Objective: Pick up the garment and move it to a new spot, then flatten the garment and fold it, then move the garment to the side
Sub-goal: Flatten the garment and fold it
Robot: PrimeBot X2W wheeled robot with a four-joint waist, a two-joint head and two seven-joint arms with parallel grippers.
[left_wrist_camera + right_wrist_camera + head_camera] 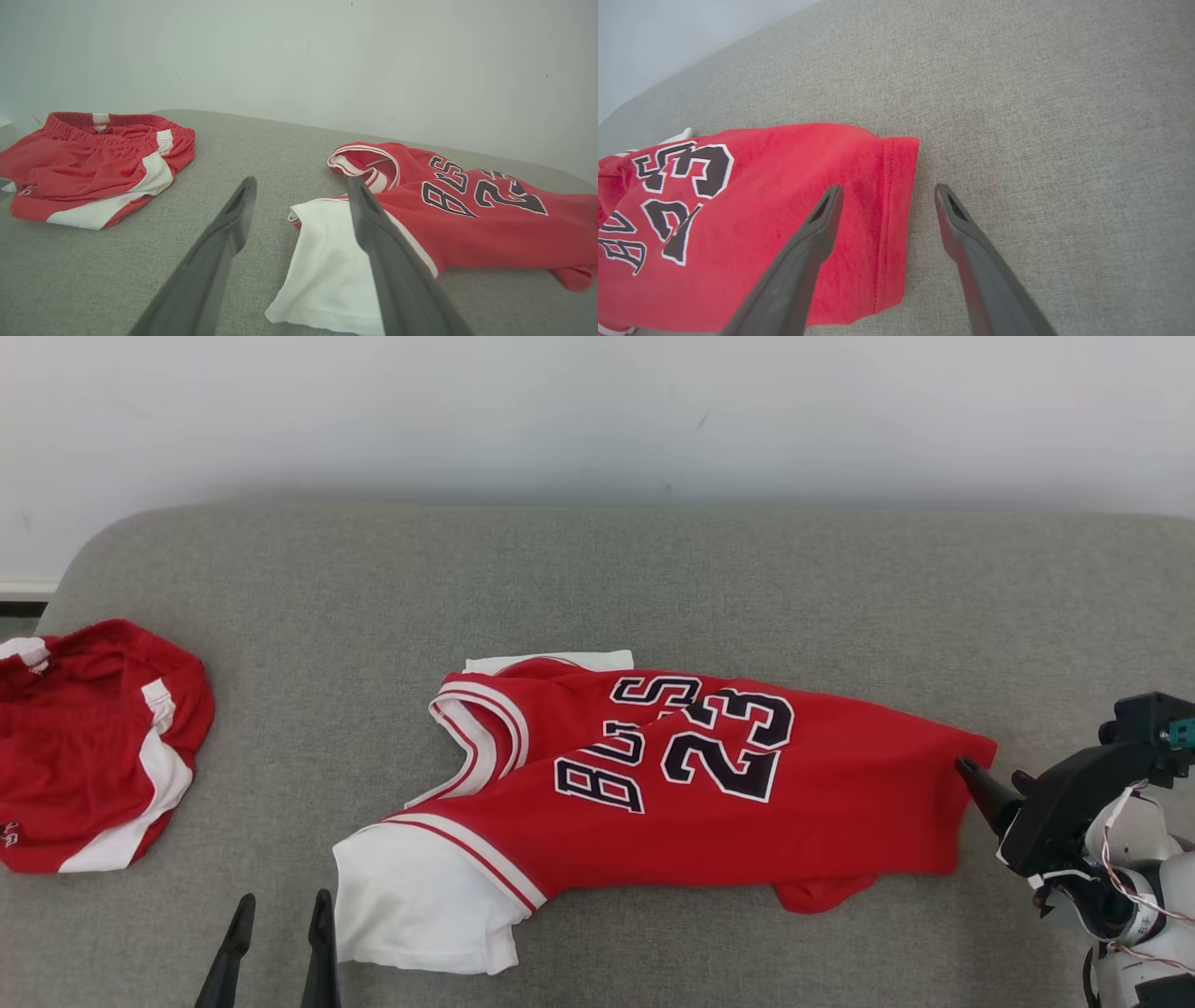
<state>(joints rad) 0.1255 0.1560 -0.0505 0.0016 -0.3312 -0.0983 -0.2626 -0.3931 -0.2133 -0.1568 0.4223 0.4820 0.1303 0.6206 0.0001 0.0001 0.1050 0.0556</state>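
The red jersey (738, 812) lies in the middle of the grey cushion (653, 579). The left gripper (286, 896), spread wide, hangs beside its white sleeve (411, 896); the right gripper (889, 189), also spread, straddles the hem (896, 210), perhaps touching it.

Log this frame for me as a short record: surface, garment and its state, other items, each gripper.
surface: grey padded surface against a pale wall
garment: red jersey, number 23, lying rumpled, collar toward the robot's left
sleeve: white sleeve at the near left end
other item: red shorts, bunched, far left, apart from the jersey
left gripper: open, beside the white sleeve, holding nothing
right gripper: open, fingers either side of the hem, nothing clamped
fold: not yet done
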